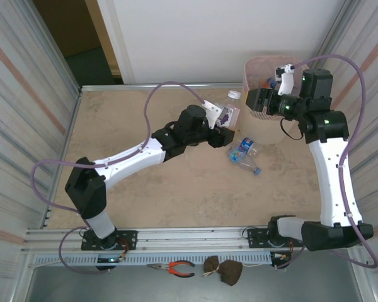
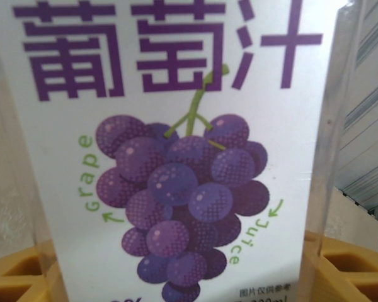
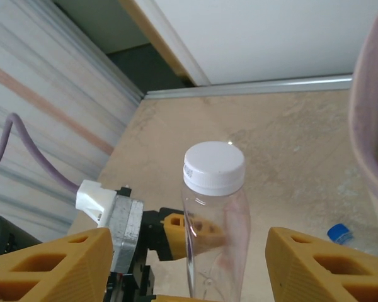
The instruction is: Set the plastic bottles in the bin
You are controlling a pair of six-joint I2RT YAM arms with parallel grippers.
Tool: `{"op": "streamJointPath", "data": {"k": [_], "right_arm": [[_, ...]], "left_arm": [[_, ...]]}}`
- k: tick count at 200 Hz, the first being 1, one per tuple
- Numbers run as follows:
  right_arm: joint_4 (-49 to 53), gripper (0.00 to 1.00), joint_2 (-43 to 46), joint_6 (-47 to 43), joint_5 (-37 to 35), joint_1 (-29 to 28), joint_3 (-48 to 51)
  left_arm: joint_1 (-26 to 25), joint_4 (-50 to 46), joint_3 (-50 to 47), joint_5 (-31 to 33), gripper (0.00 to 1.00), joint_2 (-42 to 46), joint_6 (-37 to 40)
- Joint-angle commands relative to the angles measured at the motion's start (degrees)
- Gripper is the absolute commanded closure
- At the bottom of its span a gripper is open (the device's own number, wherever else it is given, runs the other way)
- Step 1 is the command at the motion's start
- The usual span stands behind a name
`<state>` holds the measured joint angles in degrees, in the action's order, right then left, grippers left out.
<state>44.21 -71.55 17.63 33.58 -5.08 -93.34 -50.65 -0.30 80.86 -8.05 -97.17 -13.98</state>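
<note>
Top external: left gripper (image 1: 223, 124) clamps grape juice bottle (image 1: 230, 112) near bin (image 1: 259, 60); right gripper (image 1: 251, 100) alongside, jaws apart, empty. Risk: grippers collide, bottle falls short.

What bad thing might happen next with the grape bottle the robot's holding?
The left gripper holds the grape juice bottle right beside the open right gripper, so the two could bump and knock it loose. The bottle is not over the bin yet; dropped now, it would land on the table. A blue-capped bottle lies near the left gripper and might get swept away.
</note>
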Motion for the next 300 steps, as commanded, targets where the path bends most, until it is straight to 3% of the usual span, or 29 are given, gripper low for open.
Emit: {"op": "streamJointPath", "data": {"k": [1, 72, 140, 210, 253, 300], "right_arm": [[0.52, 0.34, -0.87, 0.23, 1.79, -0.76, 0.56], [3.45, 0.34, -5.9, -2.09, 3.05, -2.1, 0.15], [4.8, 0.48, -7.93, -3.3, 2.04, -3.62, -1.17], [0.73, 0.59, -5.36, -1.77, -1.71, -3.19, -3.13], [-5.2, 0.63, -5.75, 2.32, -2.42, 1.18, -5.52], [-16.55, 0.7, -9.4, 15.02, -5.8, 8.9, -6.43]], "left_arm": [[-0.24, 4.33, 2.0, -3.45, 0.45, 2.45, 3.25], [-0.25, 4.29, 4.65, -6.45, 0.46, 1.98, 3.91], [-0.28, 2.94, 6.14, -6.19, 0.45, 1.63, 4.92], [0.54, 5.59, 2.88, -4.61, 0.24, 5.97, 3.62], [1.54, 6.18, 1.2, -4.03, 0.21, 9.71, 3.24], [1.7, 6.18, -0.67, -2.81, 0.2, 12.07, 3.43]]}}
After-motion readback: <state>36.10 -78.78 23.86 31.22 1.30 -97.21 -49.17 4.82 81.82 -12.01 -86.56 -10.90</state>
